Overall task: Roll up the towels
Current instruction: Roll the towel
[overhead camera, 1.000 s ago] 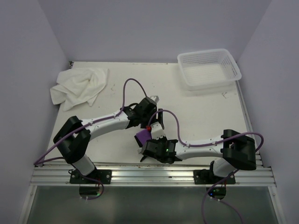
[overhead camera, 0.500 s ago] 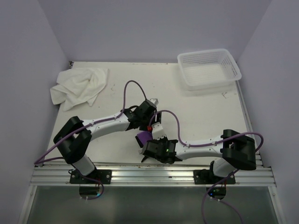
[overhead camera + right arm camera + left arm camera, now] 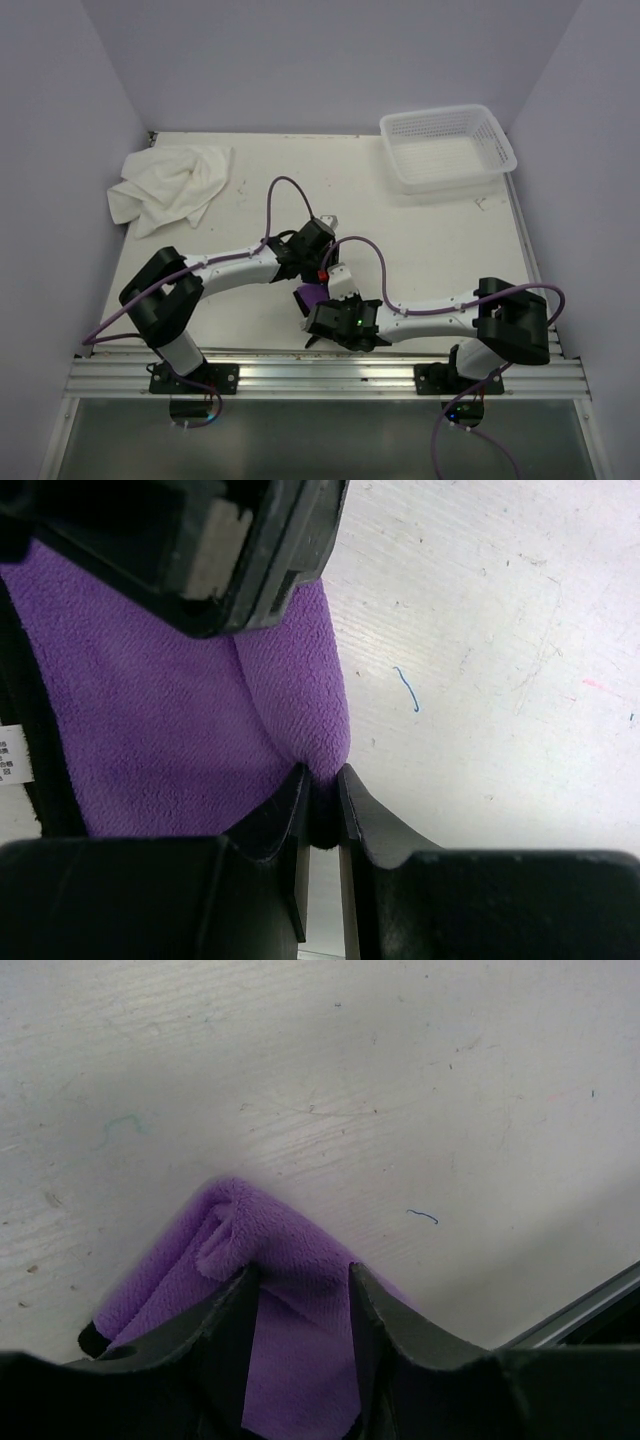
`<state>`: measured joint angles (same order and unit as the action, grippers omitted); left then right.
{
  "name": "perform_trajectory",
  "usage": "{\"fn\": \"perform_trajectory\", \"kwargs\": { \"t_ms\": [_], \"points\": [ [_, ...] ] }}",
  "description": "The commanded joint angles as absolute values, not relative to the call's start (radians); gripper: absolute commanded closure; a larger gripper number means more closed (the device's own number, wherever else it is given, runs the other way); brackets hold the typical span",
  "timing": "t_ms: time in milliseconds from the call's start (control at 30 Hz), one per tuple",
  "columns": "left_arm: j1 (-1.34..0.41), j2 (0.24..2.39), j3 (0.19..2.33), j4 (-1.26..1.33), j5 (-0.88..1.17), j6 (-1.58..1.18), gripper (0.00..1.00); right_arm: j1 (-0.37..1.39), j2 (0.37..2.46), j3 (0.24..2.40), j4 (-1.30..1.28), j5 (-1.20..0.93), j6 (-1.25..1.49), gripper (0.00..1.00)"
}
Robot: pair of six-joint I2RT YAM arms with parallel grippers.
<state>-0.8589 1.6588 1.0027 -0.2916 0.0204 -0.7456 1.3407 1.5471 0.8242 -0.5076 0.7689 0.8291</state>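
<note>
Purple towel [image 3: 150,730]: lodged at the near middle of the bench [image 3: 430,240], pinched at a fold by the nearly closed right hand [image 3: 320,775]. Left hand [image 3: 300,1278]: half-open, set astride the same cloth (grip cannot be told). White towel [image 3: 170,185]: crumpled, far left.

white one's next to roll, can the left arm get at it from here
Probably yes: the white towel lies bunched far left, on that arm's side, bare table between. Its tool straddles the purple towel and must leave that first.

top camera looks down; both close wrist cameras share purple towel [image 3: 285,1255].
</note>
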Motion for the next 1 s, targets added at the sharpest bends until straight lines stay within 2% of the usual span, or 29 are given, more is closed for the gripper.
{"fn": "perform_trajectory", "kwargs": {
  "t_ms": [0,600,700,967],
  "points": [
    [-0.862,1.677,0.999,-0.233,0.008,-0.75,0.56,1.341,1.496,0.818,-0.508,0.834,0.861,1.0],
    [-0.861,1.718,0.983,-0.183,-0.04,-0.788,0.83,1.408,1.434,0.744,-0.429,0.891,0.818,1.0],
    [-0.858,1.717,0.983,-0.183,-0.054,-0.798,1.0,1.436,1.445,0.752,-0.442,0.922,0.821,1.0],
    [-0.835,1.612,0.861,-0.071,-0.083,-0.874,1.0,1.531,1.58,0.86,-0.584,1.052,0.862,1.0]
  ]
}}
